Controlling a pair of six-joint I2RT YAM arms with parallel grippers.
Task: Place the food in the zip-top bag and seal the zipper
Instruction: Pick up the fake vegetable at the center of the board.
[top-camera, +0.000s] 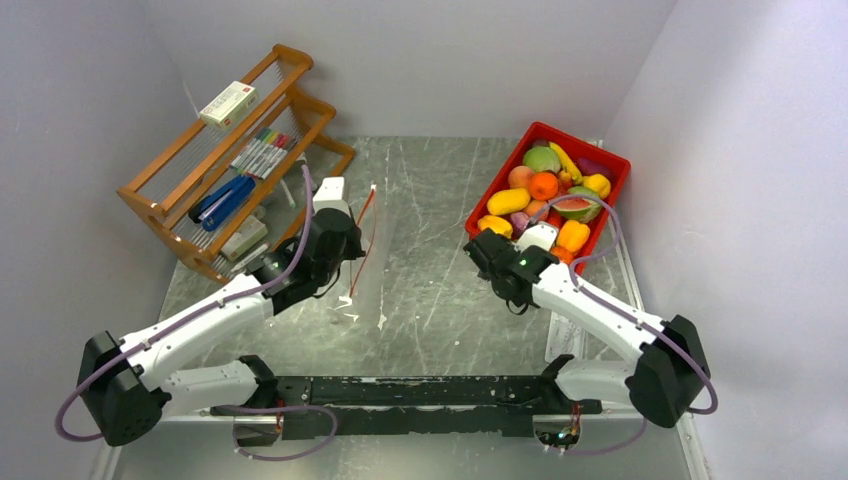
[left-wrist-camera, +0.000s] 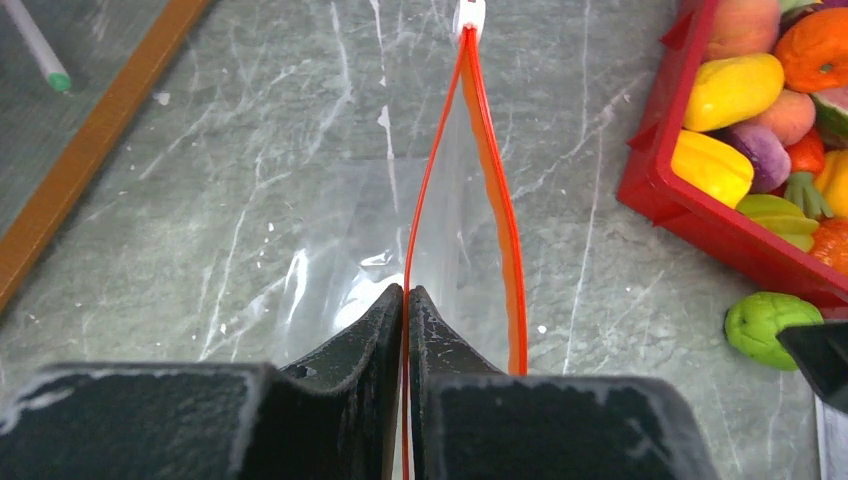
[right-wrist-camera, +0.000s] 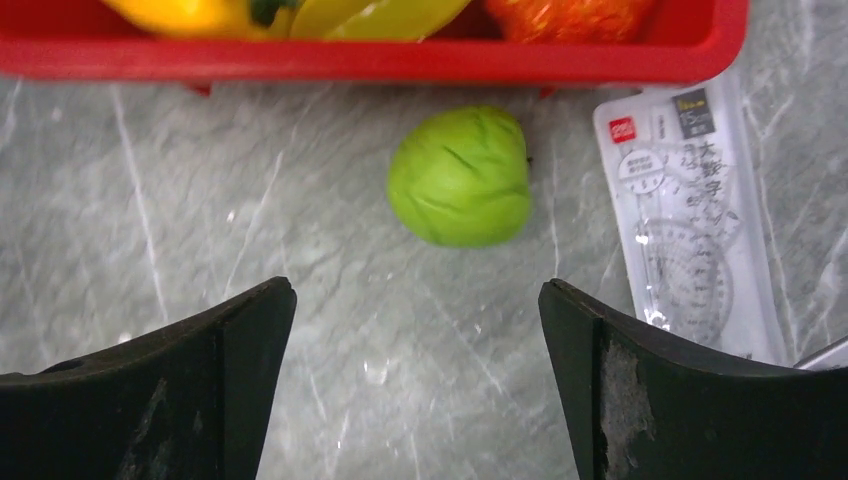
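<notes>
The clear zip-top bag is held up over the table with its mouth open. Its orange-red zipper splits into two strips that meet at a white slider. My left gripper is shut on the left strip; in the top view it sits beside the zipper. My right gripper is open and empty, just short of a green toy fruit lying on the table outside the bin; the fruit also shows in the left wrist view. More food fills the red bin.
A wooden rack with markers and a small box stands at the back left. A clear packet with a protractor lies on the table right of the green fruit, next to the bin's front wall.
</notes>
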